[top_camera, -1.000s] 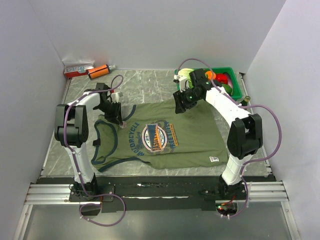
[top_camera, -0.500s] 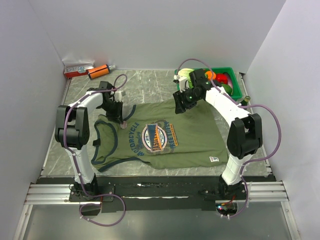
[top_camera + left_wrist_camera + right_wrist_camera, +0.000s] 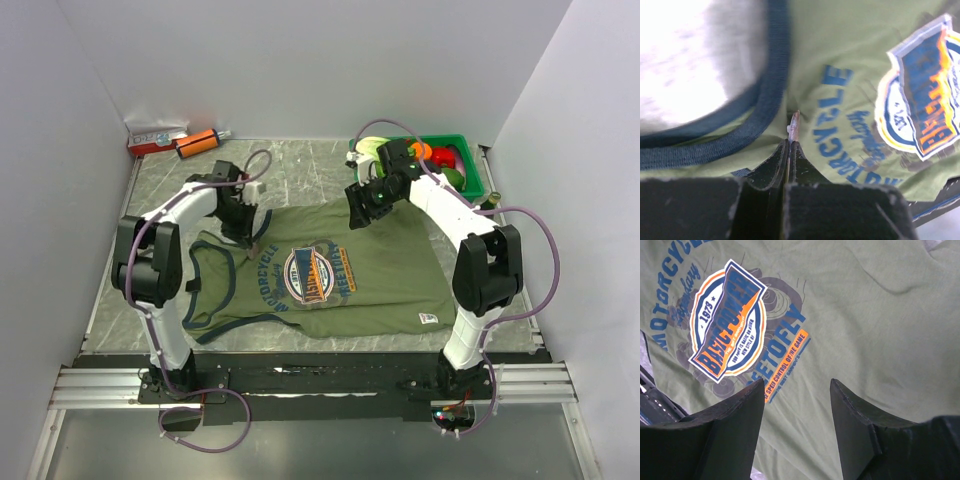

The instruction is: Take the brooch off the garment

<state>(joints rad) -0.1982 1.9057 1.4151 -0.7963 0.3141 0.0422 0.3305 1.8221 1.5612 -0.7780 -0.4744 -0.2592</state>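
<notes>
Olive-green T-shirt with navy trim point(image 3: 390, 270) lies flat on the grey marbled bench point(image 3: 300, 165). Left fingers point(image 3: 771, 167) are pressed together, pinching the small round whitish brooch point(image 3: 793, 125), which is seen edge-on at their tips, just beside the navy collar band point(image 3: 765, 100). Right fingers point(image 3: 735, 412) are spread apart, holding nothing, above the shirt near the round blue-orange chest print point(image 3: 727, 320).

Grey marbled tabletop point(image 3: 300, 165), olive-green T-shirt point(image 3: 390, 260) spread across its middle, collar toward the left edge, green bin point(image 3: 476, 172) in the far right corner, red box point(image 3: 155, 140) and orange tube point(image 3: 198, 143) in the far left corner
</notes>
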